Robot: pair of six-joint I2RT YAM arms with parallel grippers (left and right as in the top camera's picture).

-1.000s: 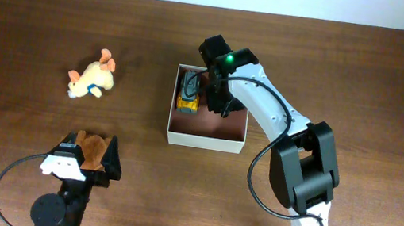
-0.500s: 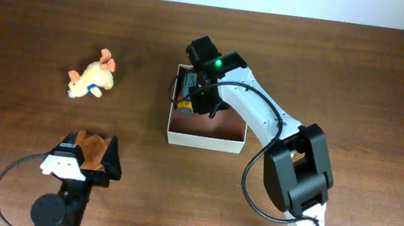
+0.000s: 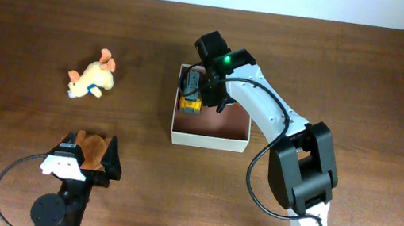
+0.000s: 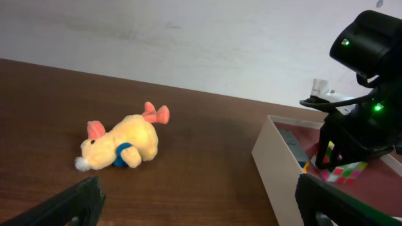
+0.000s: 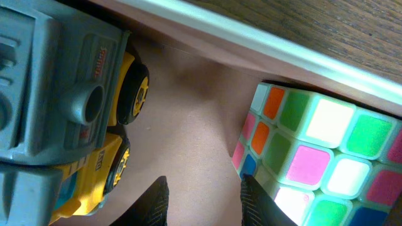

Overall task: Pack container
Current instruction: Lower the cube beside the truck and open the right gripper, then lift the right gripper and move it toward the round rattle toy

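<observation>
While the right gripper [image 5: 204, 206] hangs inside the container [image 3: 210, 141], its fingers [image 5: 154, 201] stand a narrow gap apart over the bare reddish-brown floor and grip nothing. They sit near the middle of the container's far side, between a yellow toy truck [image 5: 56, 107] and a colour cube [image 5: 314, 150]. The left gripper [image 4: 200, 202] is spread wide, well apart from the container. Compared with 0.5 s ago, the right wrist is swung back rightward, the truck is uncovered, and the container lies slightly further right.

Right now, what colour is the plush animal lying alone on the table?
The plush animal is pale yellow with pink ears, clearest in left wrist view.
</observation>
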